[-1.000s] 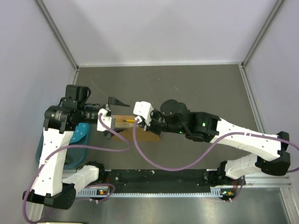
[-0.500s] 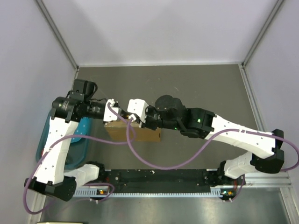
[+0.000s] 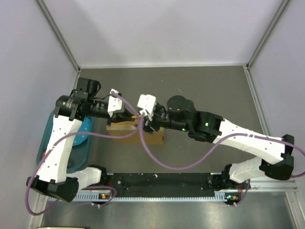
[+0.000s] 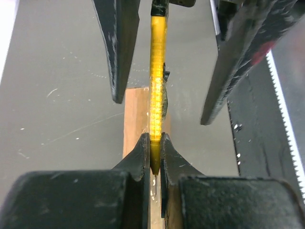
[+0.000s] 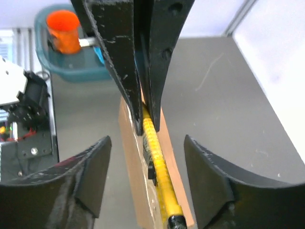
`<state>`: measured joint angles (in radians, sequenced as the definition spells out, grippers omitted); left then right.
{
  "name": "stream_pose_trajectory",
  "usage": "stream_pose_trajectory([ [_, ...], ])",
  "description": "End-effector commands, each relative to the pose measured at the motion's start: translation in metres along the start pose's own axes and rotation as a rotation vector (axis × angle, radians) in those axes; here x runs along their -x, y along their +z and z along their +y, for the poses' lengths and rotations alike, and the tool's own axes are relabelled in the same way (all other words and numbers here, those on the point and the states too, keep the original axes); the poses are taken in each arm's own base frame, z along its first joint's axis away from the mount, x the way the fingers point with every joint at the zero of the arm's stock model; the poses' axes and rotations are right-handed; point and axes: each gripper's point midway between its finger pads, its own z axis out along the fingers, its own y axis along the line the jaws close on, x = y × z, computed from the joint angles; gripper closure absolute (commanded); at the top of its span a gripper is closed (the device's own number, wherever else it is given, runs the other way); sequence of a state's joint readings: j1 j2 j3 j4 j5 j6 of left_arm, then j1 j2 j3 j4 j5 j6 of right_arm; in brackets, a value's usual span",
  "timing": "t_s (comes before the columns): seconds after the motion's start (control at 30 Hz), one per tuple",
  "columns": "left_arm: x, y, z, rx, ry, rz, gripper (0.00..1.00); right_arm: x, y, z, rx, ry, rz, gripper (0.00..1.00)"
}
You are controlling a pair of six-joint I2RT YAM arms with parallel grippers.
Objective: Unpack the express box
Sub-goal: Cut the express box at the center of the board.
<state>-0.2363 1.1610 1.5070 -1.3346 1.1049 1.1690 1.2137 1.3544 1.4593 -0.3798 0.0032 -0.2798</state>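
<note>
At far left on the table (image 3: 214, 86) sits a teal bin (image 3: 82, 143) with an orange cup (image 5: 63, 31) inside. Next comes the left gripper (image 4: 153, 143), pinched tight on one end of a yellow knife (image 4: 157, 81). The knife runs lengthwise over the box (image 3: 155, 137). The box lies flat on the table near the middle, below both grippers, its brown top showing beside the knife. Whether the knife touches the box I cannot tell. On the right, the right gripper (image 5: 147, 143) has its jaws spread, one finger on each side of the knife, with a clear gap on both sides.
</note>
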Motion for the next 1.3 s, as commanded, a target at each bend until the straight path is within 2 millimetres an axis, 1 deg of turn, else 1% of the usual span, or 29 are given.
stream_pose_trajectory([
  [0.0,0.029,0.003,-0.007,-0.029,-0.156,-0.144,1.00,0.070,-0.032,-0.015,-0.007,0.119,-0.375,0.34],
  [0.03,0.032,0.002,-0.007,-0.030,-0.169,-0.160,1.00,0.067,-0.040,-0.018,0.003,0.149,-0.408,0.32],
  [0.07,0.035,0.002,-0.009,-0.039,-0.178,-0.176,1.00,0.070,-0.045,-0.020,0.011,0.163,-0.442,0.31],
  [0.1,0.041,0.001,-0.009,-0.047,-0.176,-0.198,1.00,0.068,-0.047,-0.021,0.020,0.178,-0.453,0.31],
  [0.13,0.044,0.000,-0.008,-0.046,-0.175,-0.212,1.00,0.060,-0.045,-0.019,0.037,0.213,-0.444,0.31],
  [0.17,0.047,-0.002,-0.009,-0.047,-0.198,-0.222,1.00,0.059,-0.048,-0.018,0.058,0.214,-0.455,0.31],
  [0.2,0.053,-0.003,-0.005,-0.048,-0.181,-0.251,1.00,0.065,-0.052,-0.019,0.067,0.230,-0.497,0.31],
  [0.23,0.055,-0.004,-0.006,-0.051,-0.186,-0.263,1.00,0.059,-0.050,-0.013,0.095,0.251,-0.497,0.32],
  [0.3,0.059,-0.006,-0.007,-0.061,-0.193,-0.282,1.00,0.062,-0.053,-0.019,0.090,0.262,-0.538,0.34],
  [0.37,0.066,-0.008,-0.010,-0.076,-0.204,-0.305,1.00,0.056,-0.048,-0.017,0.115,0.288,-0.539,0.35],
  [0.4,0.066,-0.008,-0.011,-0.081,-0.216,-0.312,1.00,0.057,-0.048,-0.019,0.119,0.291,-0.549,0.37],
  [0.43,0.071,-0.010,-0.011,-0.088,-0.198,-0.332,1.00,0.063,-0.051,-0.017,0.142,0.293,-0.586,0.38],
  [0.47,0.072,-0.010,-0.012,-0.093,-0.211,-0.337,1.00,0.065,-0.050,-0.016,0.152,0.293,-0.599,0.39],
  [0.5,0.071,-0.010,-0.013,-0.092,-0.211,-0.336,1.00,0.067,-0.049,-0.014,0.164,0.291,-0.610,0.43],
  [0.57,0.069,-0.010,-0.013,-0.083,-0.210,-0.330,1.00,0.077,-0.049,-0.012,0.195,0.281,-0.641,0.47],
  [0.6,0.066,-0.008,-0.013,-0.082,-0.219,-0.326,1.00,0.078,-0.045,-0.012,0.203,0.283,-0.642,0.50],
  [0.63,0.064,-0.008,-0.013,-0.080,-0.219,-0.325,1.00,0.084,-0.047,-0.011,0.220,0.278,-0.660,0.51],
  [0.77,0.062,-0.007,-0.012,-0.073,-0.222,-0.325,1.00,0.088,-0.038,-0.009,0.251,0.282,-0.647,0.55],
  [0.8,0.062,-0.007,-0.012,-0.069,-0.218,-0.323,1.00,0.089,-0.037,-0.009,0.256,0.287,-0.642,0.59],
  [0.83,0.062,-0.007,-0.012,-0.067,-0.219,-0.322,1.00,0.087,-0.033,-0.009,0.260,0.294,-0.632,0.61],
  [0.97,0.058,-0.006,-0.011,-0.056,-0.223,-0.311,1.00,0.090,-0.034,-0.008,0.271,0.296,-0.644,0.62],
  [1.03,0.058,-0.006,-0.010,-0.054,-0.224,-0.311,1.00,0.090,-0.031,-0.007,0.278,0.305,-0.628,0.71],
  [1.07,0.059,-0.006,-0.010,-0.055,-0.227,-0.311,1.00,0.087,-0.027,-0.006,0.284,0.310,-0.610,0.82],
  [1.17,0.064,-0.009,-0.009,-0.039,-0.203,-0.308,1.00,0.083,-0.021,-0.007,0.287,0.319,-0.574,1.00],
  [1.23,0.060,-0.009,-0.004,-0.004,-0.225,-0.282,0.98,0.080,-0.020,-0.009,0.268,0.319,-0.556,1.00],
  [1.27,0.060,-0.011,-0.001,0.015,-0.233,-0.271,0.89,0.078,-0.021,-0.011,0.250,0.317,-0.544,1.00],
])
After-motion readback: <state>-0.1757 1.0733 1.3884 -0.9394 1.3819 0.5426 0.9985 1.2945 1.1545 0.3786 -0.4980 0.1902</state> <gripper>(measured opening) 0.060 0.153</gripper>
